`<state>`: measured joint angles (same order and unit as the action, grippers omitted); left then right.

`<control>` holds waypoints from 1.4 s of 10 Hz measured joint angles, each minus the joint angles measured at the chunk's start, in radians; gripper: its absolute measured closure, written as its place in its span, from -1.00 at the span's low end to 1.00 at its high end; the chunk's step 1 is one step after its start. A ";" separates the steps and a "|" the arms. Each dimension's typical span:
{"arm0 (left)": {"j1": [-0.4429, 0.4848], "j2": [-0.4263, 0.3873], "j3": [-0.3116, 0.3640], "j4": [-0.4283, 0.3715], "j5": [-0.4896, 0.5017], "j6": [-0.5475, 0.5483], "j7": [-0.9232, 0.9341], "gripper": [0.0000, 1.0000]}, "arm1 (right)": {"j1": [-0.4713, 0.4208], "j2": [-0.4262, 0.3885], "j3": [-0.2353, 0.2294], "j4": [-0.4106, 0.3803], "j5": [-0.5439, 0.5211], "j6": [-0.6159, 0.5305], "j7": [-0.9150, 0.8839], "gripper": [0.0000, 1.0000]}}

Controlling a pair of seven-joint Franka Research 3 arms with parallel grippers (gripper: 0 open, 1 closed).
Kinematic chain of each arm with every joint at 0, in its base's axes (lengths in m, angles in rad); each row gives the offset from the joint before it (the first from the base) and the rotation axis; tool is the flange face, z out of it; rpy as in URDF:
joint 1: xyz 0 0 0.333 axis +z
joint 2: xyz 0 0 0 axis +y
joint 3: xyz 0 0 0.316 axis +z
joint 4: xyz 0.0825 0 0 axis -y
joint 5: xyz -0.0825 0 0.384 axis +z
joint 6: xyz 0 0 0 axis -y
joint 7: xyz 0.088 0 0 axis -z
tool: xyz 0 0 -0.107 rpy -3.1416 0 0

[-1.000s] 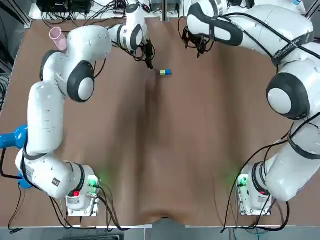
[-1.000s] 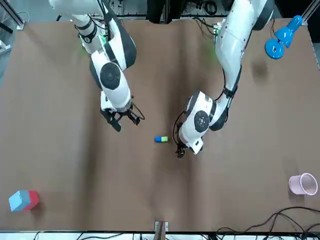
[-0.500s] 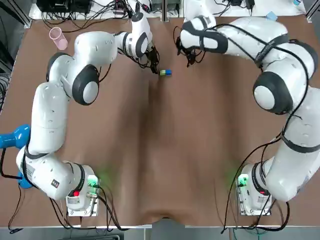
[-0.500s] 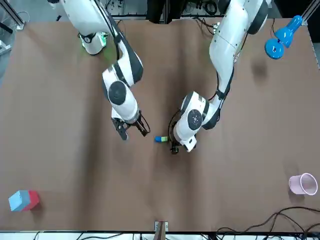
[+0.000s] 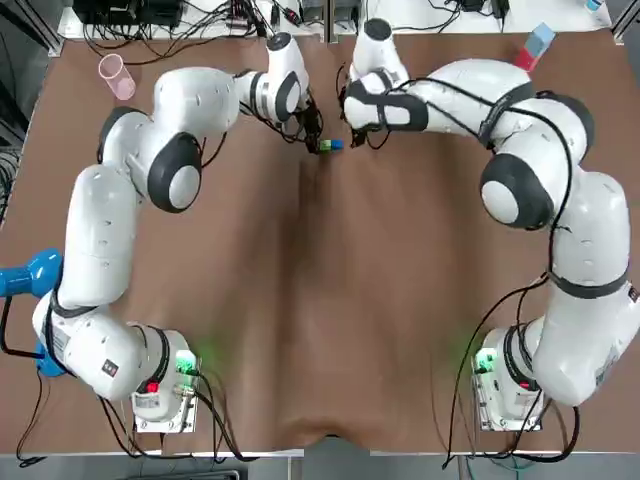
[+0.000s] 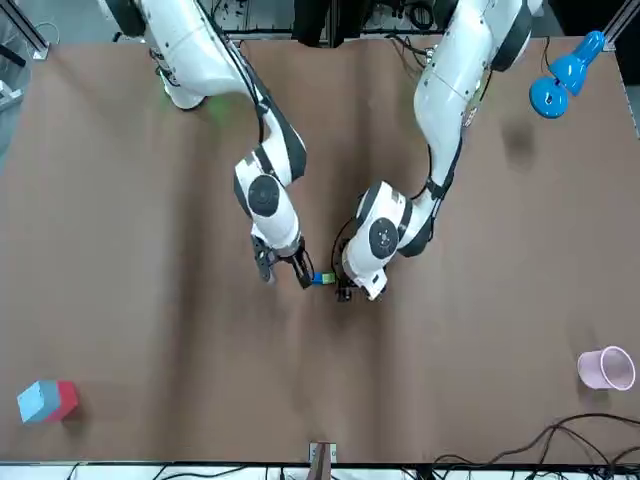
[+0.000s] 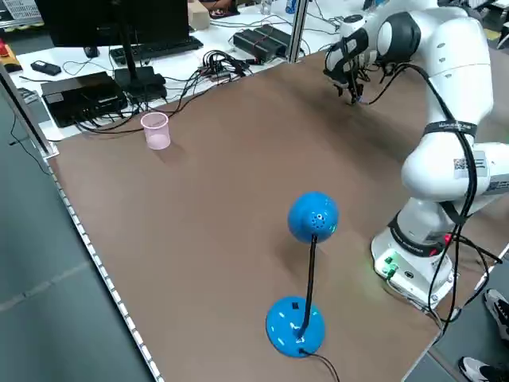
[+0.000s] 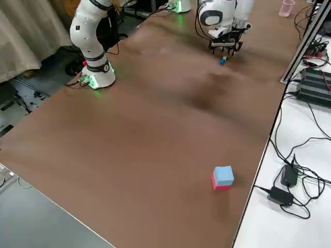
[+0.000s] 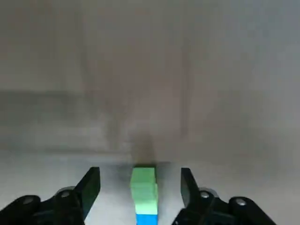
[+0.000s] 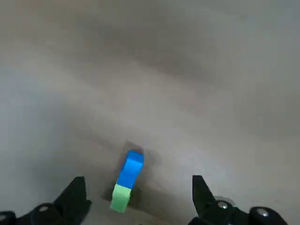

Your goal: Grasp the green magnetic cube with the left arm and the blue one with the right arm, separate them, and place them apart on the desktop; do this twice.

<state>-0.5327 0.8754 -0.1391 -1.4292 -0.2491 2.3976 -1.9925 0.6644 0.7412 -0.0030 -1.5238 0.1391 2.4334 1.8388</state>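
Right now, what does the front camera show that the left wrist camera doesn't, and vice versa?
Front view only: the right gripper, pink cup, blue lamp and red-and-blue block. Left wrist view only: the left gripper's open fingers flanking the green cube without touching it. Both: the green cube joined to the blue cube on the brown table.

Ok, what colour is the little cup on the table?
Pink. The cup shows best in the left side view, standing alone near the cables.
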 joint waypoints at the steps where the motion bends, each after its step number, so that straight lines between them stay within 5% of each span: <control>1: -0.004 0.002 0.000 0.000 -0.007 0.002 0.000 -0.53 | 0.005 0.029 0.000 0.011 0.000 0.049 0.065 -0.98; 6: -0.017 0.020 0.000 0.000 -0.008 0.039 0.000 -0.41 | 0.020 0.144 0.003 0.123 0.001 0.067 0.254 -0.91; 14: -0.016 0.026 0.001 0.004 -0.008 0.060 -0.001 0.05 | 0.058 0.183 0.003 0.141 0.001 0.094 0.278 -0.62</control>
<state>-0.5492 0.9012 -0.1376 -1.4251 -0.2575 2.4580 -1.9931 0.7228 0.9244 0.0005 -1.3825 0.1405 2.5272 2.1166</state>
